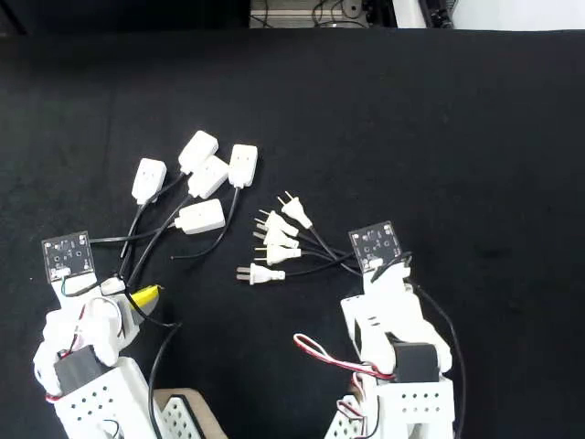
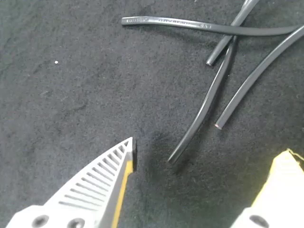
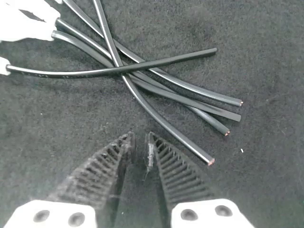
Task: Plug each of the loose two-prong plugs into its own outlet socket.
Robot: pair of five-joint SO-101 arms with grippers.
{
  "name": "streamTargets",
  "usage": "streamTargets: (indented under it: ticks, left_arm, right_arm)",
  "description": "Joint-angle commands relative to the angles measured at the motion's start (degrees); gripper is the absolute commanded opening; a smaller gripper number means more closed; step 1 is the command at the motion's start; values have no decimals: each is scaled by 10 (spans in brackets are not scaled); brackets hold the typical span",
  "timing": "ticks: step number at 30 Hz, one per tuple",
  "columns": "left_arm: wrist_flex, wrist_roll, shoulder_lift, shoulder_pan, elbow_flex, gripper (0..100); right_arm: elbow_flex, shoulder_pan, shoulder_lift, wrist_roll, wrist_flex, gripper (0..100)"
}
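Your left gripper [image 2: 209, 147] is spread wide above bare cloth. Your right gripper [image 3: 140, 137] is pinched nearly closed, grasping nothing, just short of five cut cable ends [image 3: 235, 115]. Overhead, five two-prong plugs [image 1: 276, 240] lie at its 9 o'clock, with five outlet sockets [image 1: 208, 176] at their 10 o'clock. The black table cloth [image 1: 457, 137] ends at 12 o'clock against tangled wiring [image 1: 315, 11].

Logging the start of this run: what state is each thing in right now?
Two-prong plugs: all five loose, none plugged in.
Outlet sockets: all five vacant.
Left pincer: open, empty.
Right pincer: nearly shut, empty.
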Motion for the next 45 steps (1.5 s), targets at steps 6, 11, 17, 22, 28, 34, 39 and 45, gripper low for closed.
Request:
streamTargets:
  ticks: [6, 11, 17, 22, 28, 34, 39, 45]
  left_arm:
    - [-7, -4, -1, -6, 11, 423]
    - [-7, -4, -1, -6, 11, 423]
    - [-7, -4, -1, -6, 11, 423]
    - [-7, -4, -1, -6, 11, 423]
    - [-7, -4, 0, -6, 11, 423]
    - [-7, -4, 0, -6, 11, 423]
    - [-7, -4, 0, -6, 11, 423]
    - [-7, -4, 0, -6, 11, 423]
  right_arm:
    - [0, -6, -15, -4, 3, 54]
    - [0, -6, -15, -4, 3, 54]
    - [0, -10, -15, -4, 3, 55]
    - [0, -9, -15, -6, 3, 54]
    - [0, -39, -15, -8, 2, 55]
    - [0, -120, -15, -8, -1, 54]
    - [-67, -123, -10, -46, 22, 54]
    - [-152, -100, -7, -67, 18, 54]
